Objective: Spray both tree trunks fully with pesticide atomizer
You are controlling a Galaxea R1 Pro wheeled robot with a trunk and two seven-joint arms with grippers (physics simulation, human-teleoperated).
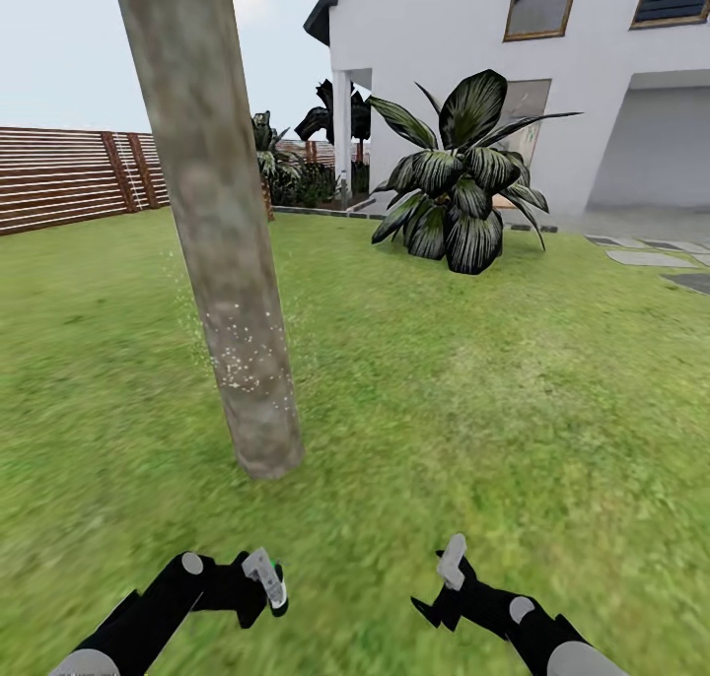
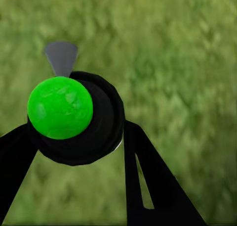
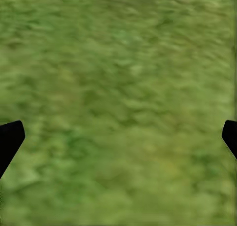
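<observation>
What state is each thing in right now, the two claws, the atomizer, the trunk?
left claw: shut on the pesticide atomizer
pesticide atomizer: held, green top showing
right claw: open, empty, over grass
tree trunk: standing, whitish pesticide specks on its lower part

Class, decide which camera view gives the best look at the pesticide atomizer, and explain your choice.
The left wrist view: the pesticide atomizer sits close up, black with a green cap, between the left gripper fingers. In the head view it is a small, dark, partly hidden shape. The right wrist view shows grass.
</observation>
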